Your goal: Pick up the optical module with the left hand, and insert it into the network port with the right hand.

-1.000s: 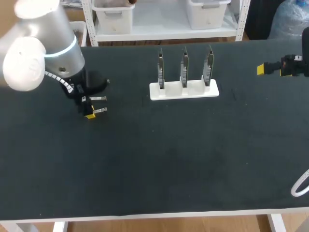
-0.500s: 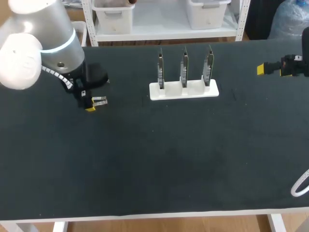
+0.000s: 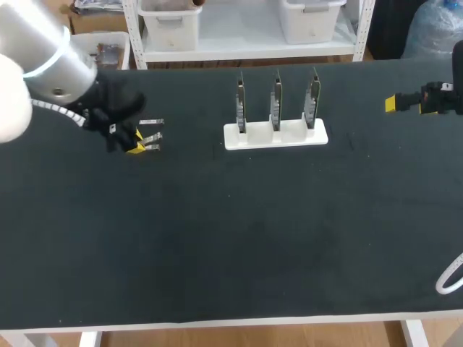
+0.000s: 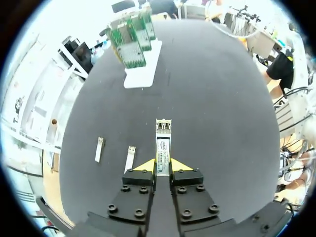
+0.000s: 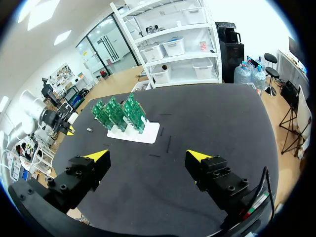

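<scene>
On the white stand [image 3: 320,136] sit three upright cards [image 3: 275,101].

Three optical modules [image 4: 163,145], three network cards [image 3: 275,101]

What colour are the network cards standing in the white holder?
The network cards are green, clearest in the right wrist view.

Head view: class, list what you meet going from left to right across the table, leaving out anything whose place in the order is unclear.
Left gripper, shut on an optical module → white stand with three circuit boards → right gripper. The loose modules beside the left gripper overlap it, so they are left out.
</scene>
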Controlling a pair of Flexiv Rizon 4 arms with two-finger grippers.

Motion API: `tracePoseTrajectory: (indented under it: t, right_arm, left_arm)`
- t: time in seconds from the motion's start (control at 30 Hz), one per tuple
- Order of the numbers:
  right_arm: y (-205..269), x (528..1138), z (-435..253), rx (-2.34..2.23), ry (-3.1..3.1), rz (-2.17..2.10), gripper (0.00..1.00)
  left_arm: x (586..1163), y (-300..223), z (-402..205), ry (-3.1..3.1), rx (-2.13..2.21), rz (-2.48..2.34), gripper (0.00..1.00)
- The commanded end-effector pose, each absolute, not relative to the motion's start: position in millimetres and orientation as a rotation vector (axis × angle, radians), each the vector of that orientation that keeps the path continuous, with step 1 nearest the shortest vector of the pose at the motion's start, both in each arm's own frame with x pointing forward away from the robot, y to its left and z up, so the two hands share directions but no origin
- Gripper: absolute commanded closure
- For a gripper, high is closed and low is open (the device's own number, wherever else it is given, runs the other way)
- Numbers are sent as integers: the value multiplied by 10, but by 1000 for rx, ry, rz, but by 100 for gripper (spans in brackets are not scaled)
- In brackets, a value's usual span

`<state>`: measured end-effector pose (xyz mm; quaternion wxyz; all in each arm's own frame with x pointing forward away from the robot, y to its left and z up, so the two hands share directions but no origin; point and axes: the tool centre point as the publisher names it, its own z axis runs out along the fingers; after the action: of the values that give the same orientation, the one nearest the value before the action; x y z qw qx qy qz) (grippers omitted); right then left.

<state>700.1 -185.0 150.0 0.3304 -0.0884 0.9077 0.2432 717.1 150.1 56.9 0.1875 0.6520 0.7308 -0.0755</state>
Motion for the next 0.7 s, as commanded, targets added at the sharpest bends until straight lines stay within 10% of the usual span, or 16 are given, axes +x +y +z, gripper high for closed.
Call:
tracePoseTrajectory:
  t: [0.03, 0.5, 0.57, 0.7]
  right_arm:
    - [-1851, 7000, 1500, -231, 2374, 636, 0]
    - [-1851, 7000, 1500, -231, 2374, 636, 0]
    - [-1851, 7000, 1500, -231, 2374, 636, 0]
    - [-1851, 7000, 1500, -231, 2374, 636, 0]
  left_arm:
    - [7106, 1553, 595, 1918, 1762, -357, 100]
    - [7080, 1561, 579, 1835, 1780, -391, 100]
    - [7080, 1561, 579, 1835, 1780, -391, 87]
    - [7080, 1561, 579, 1835, 1780, -391, 100]
